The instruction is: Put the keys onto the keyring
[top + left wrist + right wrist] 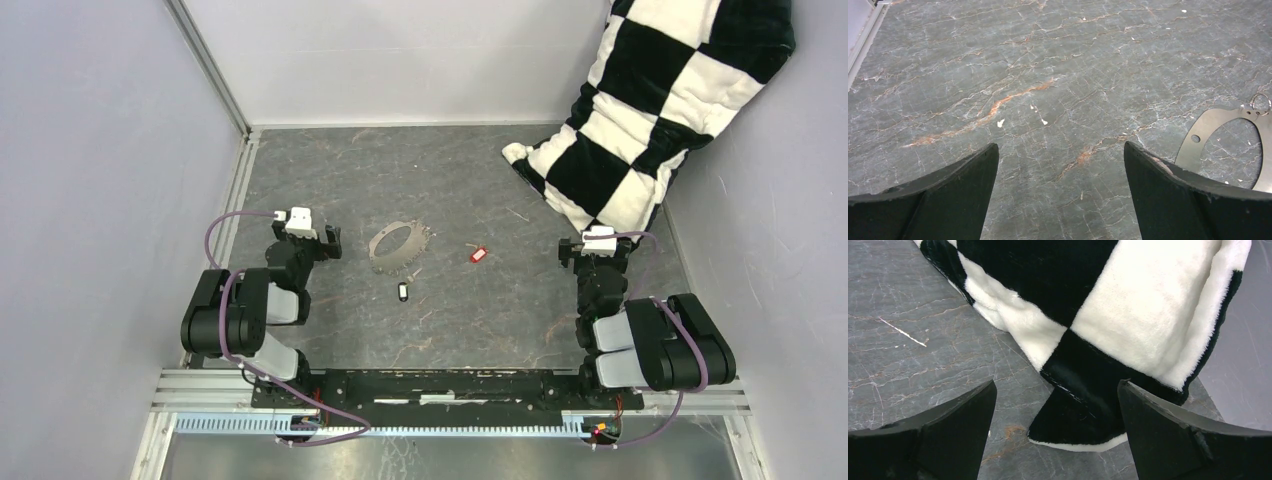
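Note:
The keyring (399, 246), a thin grey metal oval with a jagged fringe, lies flat on the marbled table between the arms; part of its flat band (1204, 131) shows at the right edge of the left wrist view. A red-headed key (478, 254) lies to its right. A black key with a pale spot (402, 292) lies just below it. My left gripper (322, 242) stands open and empty to the left of the keyring. My right gripper (590, 250) stands open and empty to the right of the red key, its fingers (1168, 430) facing the cushion.
A black-and-white checked plush cushion (650, 100) leans in the far right corner, its lower corner (1083, 415) just ahead of my right gripper. Grey walls enclose the table on three sides. A metal rail (450, 385) with both arm bases runs along the near edge.

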`<state>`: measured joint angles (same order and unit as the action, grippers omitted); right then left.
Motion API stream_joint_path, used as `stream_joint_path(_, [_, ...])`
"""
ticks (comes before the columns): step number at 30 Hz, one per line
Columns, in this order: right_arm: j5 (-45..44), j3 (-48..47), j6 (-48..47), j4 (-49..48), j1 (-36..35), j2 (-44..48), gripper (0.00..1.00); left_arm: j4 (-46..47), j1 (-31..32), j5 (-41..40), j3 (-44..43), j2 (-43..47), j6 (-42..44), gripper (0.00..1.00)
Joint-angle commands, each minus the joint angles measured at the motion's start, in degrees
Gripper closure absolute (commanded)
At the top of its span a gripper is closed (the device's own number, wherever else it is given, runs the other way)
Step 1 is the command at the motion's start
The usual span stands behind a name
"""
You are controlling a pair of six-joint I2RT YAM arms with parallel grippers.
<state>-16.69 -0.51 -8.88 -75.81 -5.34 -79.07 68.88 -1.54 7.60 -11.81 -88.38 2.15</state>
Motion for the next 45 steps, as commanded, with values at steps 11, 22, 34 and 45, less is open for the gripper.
stream_joint_path(11, [-2.3, 4.7, 0.7, -2.5, 0.2, 2.7, 0.02, -2.8, -0.3, -3.2, -2.1, 2.9, -3.3, 0.0])
stream_joint_path(22, [17.0, -21.7, 29.1, 45.8, 3.7, 10.5, 0.02, -62.3, -0.2, 8.0, -34.3, 4.2, 5.9, 0.0])
stream_joint_path(34, [12.5, -43.5, 28.2, 50.9, -19.1, -0.6, 0.02, -78.6, -0.3, 2.7, -47.2, 2.8, 4.3, 0.0])
stream_joint_path(45, [2.2, -79.7, 16.0, 74.1, -36.1, -31.0, 0.02, -78.7, -1.0, 5.3, -48.4, 1.6, 3.2, 0.0])
